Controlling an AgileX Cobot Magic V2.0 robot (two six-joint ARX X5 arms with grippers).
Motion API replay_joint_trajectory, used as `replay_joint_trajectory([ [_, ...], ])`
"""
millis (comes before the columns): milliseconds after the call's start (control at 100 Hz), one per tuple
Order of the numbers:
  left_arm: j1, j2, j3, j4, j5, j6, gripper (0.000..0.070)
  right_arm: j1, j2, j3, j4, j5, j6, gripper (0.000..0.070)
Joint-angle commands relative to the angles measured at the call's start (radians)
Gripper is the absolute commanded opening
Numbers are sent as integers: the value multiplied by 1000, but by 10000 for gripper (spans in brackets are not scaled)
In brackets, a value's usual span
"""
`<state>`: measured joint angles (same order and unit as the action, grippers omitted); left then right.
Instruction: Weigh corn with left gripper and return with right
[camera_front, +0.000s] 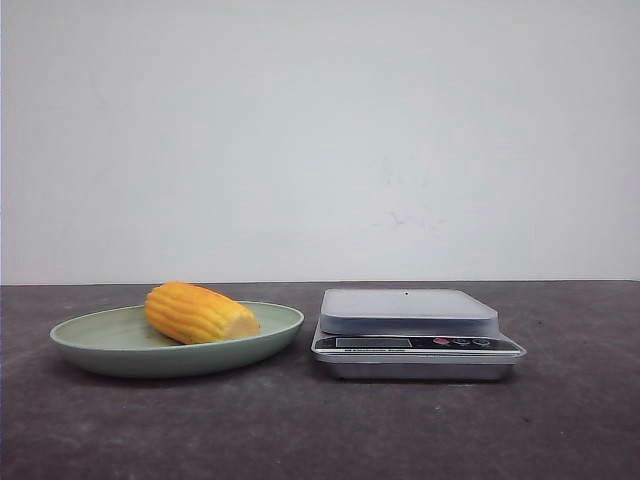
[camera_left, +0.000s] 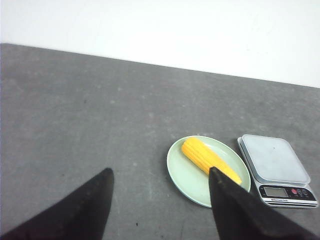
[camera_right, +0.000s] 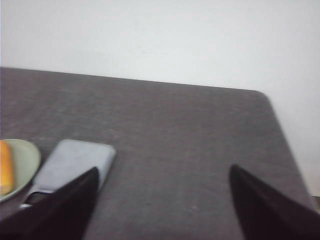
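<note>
The yellow-orange corn (camera_front: 198, 312) lies on its side in a pale green plate (camera_front: 100, 335) at the table's left; it also shows in the left wrist view (camera_left: 205, 156) and at the edge of the right wrist view (camera_right: 4, 172). A silver kitchen scale (camera_front: 410, 312) with nothing on its platform stands right of the plate. My left gripper (camera_left: 160, 172) is open and empty, high above the table and well short of the plate (camera_left: 185, 175). My right gripper (camera_right: 162, 172) is open and empty, above bare table beside the scale (camera_right: 75, 162). Neither gripper shows in the front view.
The table is dark grey, with a white wall behind it. Its rounded far right corner (camera_right: 262, 95) shows in the right wrist view. The scale's display and buttons (camera_left: 292, 191) face the robot.
</note>
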<state>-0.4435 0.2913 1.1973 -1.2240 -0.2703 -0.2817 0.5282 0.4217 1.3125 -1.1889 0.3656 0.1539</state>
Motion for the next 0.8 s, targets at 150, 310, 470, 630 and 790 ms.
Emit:
replay_joint_trajectory([
  [150, -3, -3, -120, 95, 3, 19, 10, 4, -39, -119, 45, -11, 37, 10],
  [310, -3, -3, -176, 174, 3, 18, 10, 5, -38, -168, 74, -55, 61, 10],
  [470, -3, 2, -177, 174, 3, 11, 19, 5, -39, -168, 62, -51, 74, 10],
  [630, -3, 2, -177, 171, 3, 12, 19, 5, -40, -168, 62, -51, 74, 10],
  [790, -3, 2, -177, 171, 3, 12, 19, 5, -40, -168, 63, -51, 74, 10],
])
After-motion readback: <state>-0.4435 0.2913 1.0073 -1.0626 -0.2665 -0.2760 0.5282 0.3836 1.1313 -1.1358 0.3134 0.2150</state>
